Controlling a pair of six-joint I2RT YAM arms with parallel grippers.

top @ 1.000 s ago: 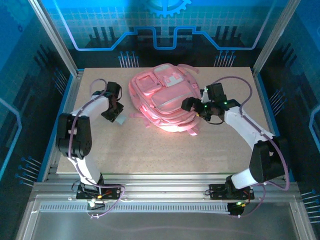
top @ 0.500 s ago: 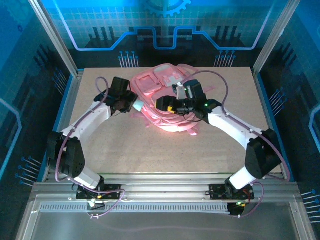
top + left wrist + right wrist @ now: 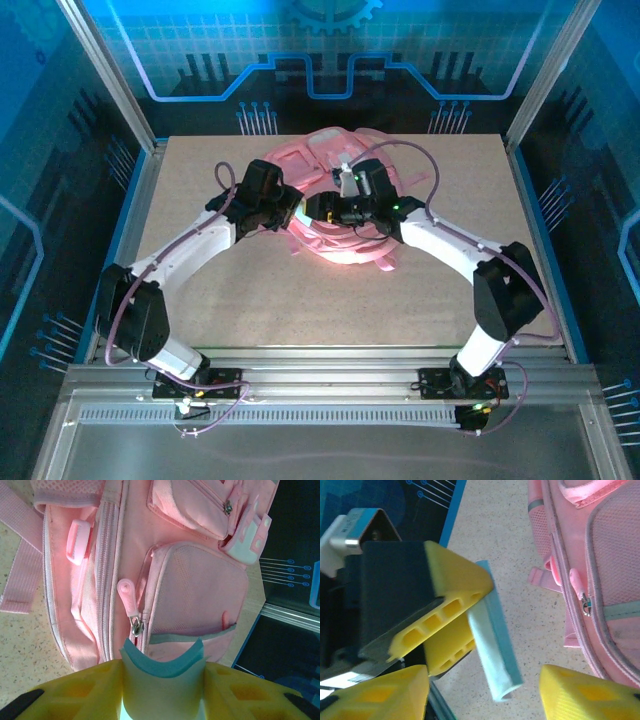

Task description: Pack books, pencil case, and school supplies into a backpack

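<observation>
Left wrist view: left gripper (image 3: 162, 667) was clamped on the bowed light-blue square piece (image 3: 162, 686), just over the backpack (image 3: 200, 595) by its zip pull (image 3: 131, 605); right gripper (image 3: 315, 208) was part open and closing, empty. Supplies step; insertion probably required an opened compartment.

Left tool (image 3: 284, 209) nearer the backpack (image 3: 345, 246)
</observation>
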